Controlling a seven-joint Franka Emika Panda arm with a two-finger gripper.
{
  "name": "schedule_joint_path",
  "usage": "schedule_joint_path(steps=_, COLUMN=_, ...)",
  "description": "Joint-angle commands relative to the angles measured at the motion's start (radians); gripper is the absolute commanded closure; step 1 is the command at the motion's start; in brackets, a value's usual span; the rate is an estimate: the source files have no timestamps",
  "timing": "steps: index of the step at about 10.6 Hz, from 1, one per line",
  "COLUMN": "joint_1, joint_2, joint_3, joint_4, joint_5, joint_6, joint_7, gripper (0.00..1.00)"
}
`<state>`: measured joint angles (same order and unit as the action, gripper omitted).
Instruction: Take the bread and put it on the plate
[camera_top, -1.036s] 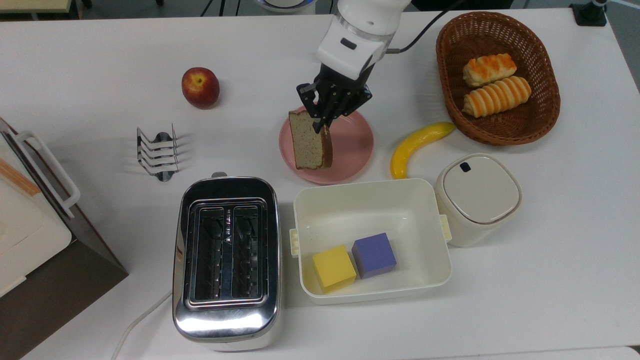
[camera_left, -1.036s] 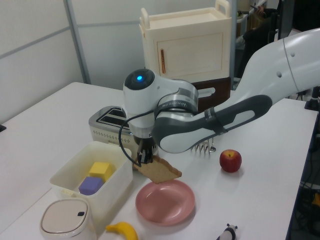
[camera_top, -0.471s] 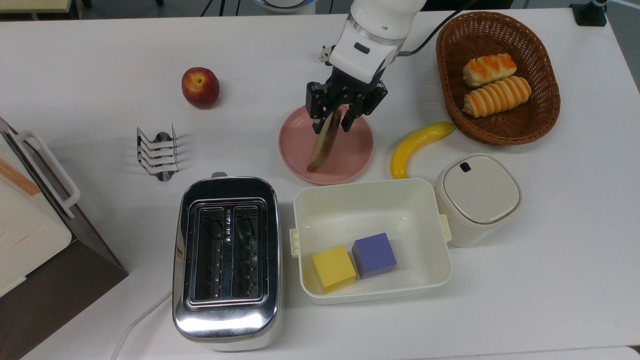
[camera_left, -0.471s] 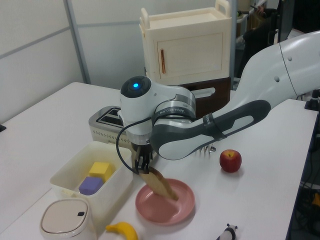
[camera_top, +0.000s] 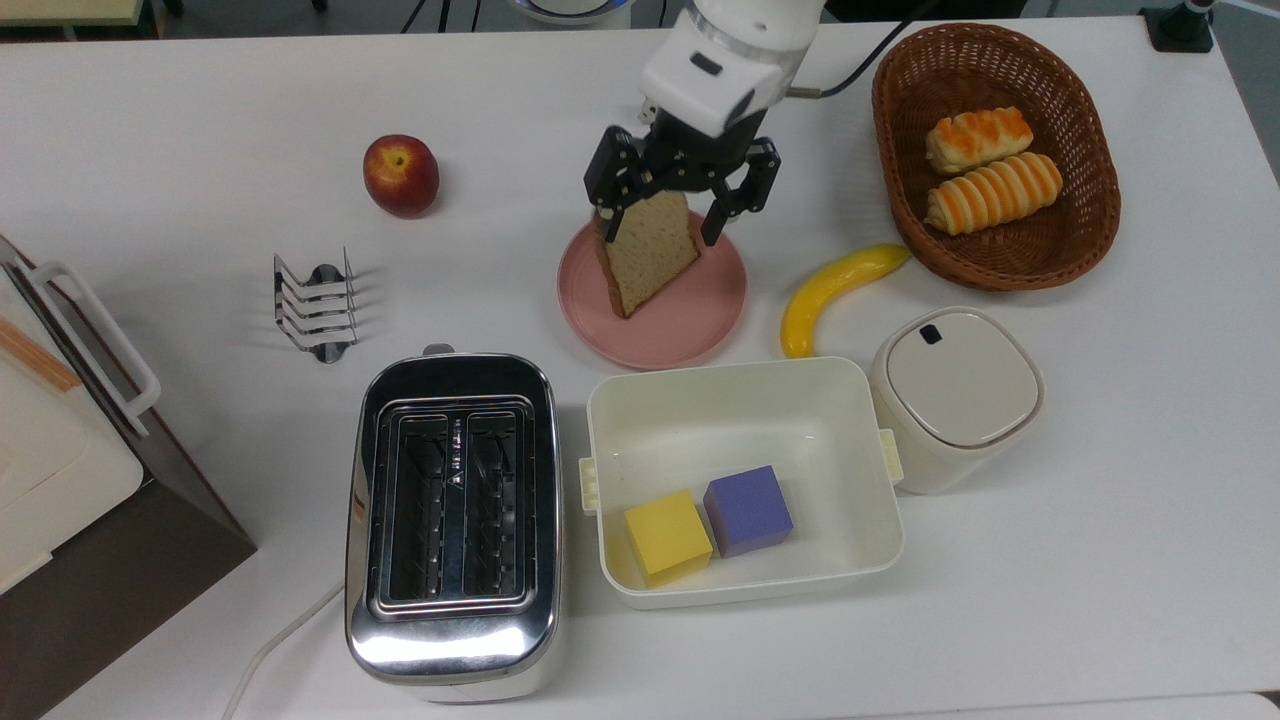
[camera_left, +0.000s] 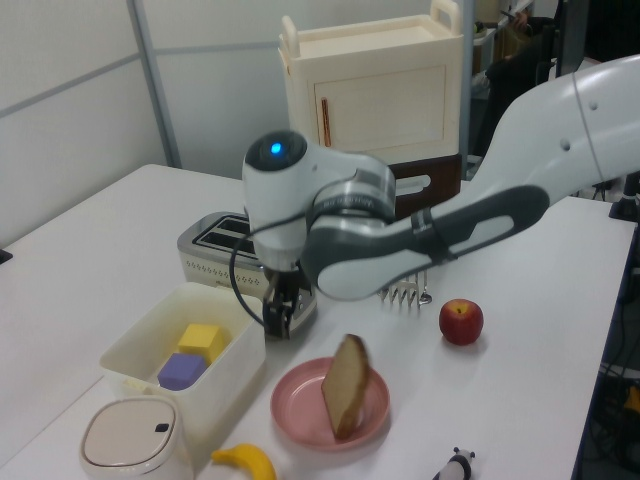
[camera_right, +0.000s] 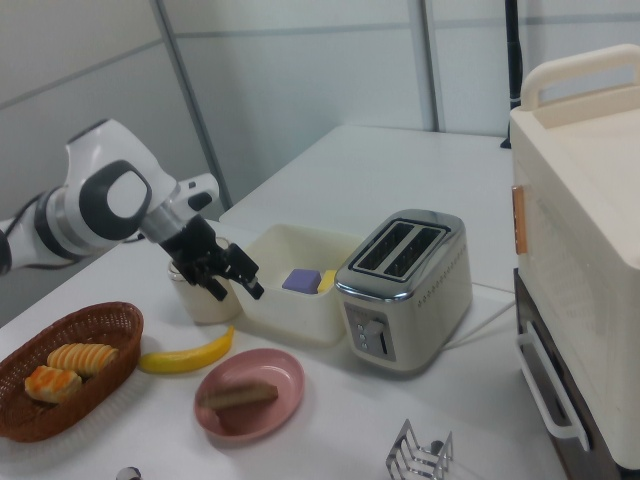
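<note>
1. Well, the black two-finger gripper (camera_top: 658, 235) hangs with its fingers spread wide and nothing clamped between them. In the left view it sits clear above the round pink plate (camera_top: 690, 320), towards the cream rectangular tub (camera_top: 740, 365).
2. The flat slice of brown wholemeal bread (camera_top: 650, 250) is on the plate. In the left view the slice (camera_left: 345, 400) stands tilted on its edge and looks unsteady, while in the right view it (camera_right: 238, 396) lies low across the plate, so I can't tell how settled it is.
3. If it is on edge, I'd say the main risk is a bad topple. Falling towards the rim at the top in the top view, where it sits closest, could leave it hanging over or sliding onto the white table.
4. A low sideways sweep of the open fingers could clip the slice and flick it off, so going straight up looks safer.
5. Any knock to the light plate would shift it, and the bread with it, towards the tub or the yellow banana (camera_top: 840, 290) just beside it.
</note>
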<state>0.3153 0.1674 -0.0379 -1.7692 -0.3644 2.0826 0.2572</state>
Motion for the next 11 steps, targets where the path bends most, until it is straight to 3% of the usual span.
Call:
schedule_joint_path(steps=1, joint_1=0.001, joint_2=-0.046, joint_3=-0.02, joint_4=0.077, joint_5=0.105, joint_6=-0.079, joint_7=0.126, gripper=0.0)
schedule_joint_path(steps=7, joint_1=-0.002, joint_2=-0.086, joint_3=-0.082, joint_4=0.105, joint_5=0.131, joint_6=-0.191, joint_7=0.143, gripper=0.0)
schedule_joint_path(steps=9, joint_1=-0.059, joint_2=-0.135, joint_3=-0.083, joint_4=0.103, joint_5=0.211, joint_6=-0.312, joint_7=0.102, gripper=0.0)
schedule_joint_path(steps=11, joint_1=-0.122, joint_2=-0.189, joint_3=-0.085, joint_4=0.103, joint_5=0.292, joint_6=-0.464, joint_7=-0.068, gripper=0.0)
